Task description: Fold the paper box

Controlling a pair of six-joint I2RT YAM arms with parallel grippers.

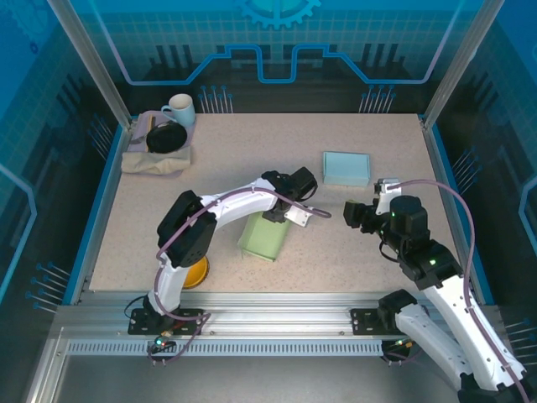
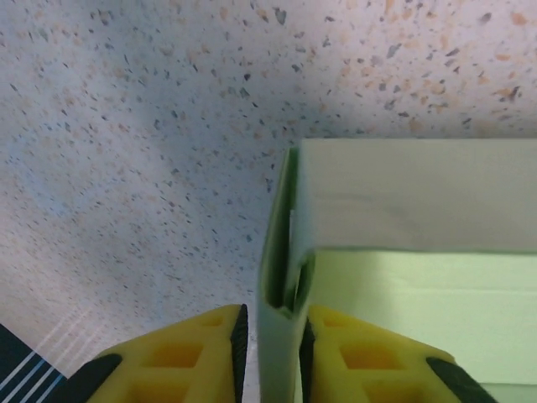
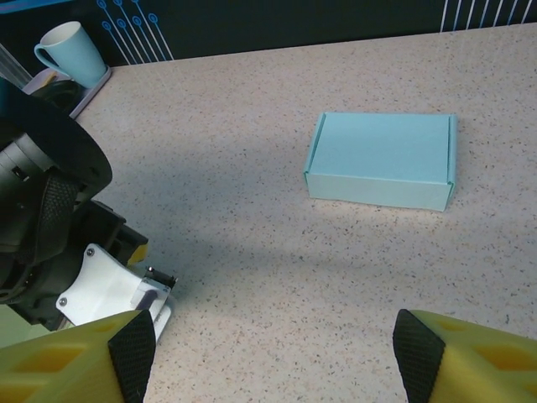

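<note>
Left wrist view showed your left gripper around a wall of the green box at 6 o'clock, grip unclear, right gripper wide open; folding that wall in seemed next.

Matt pale-green paper box; matt light-blue paper box; smooth speckled table; glossy ceramic mug.

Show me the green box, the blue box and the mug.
green box (image 1: 262,240), top view, on its upper face.
blue box (image 3: 382,154), right wrist view, middle of its lid.
mug (image 1: 180,112), top view, on its body.
</note>
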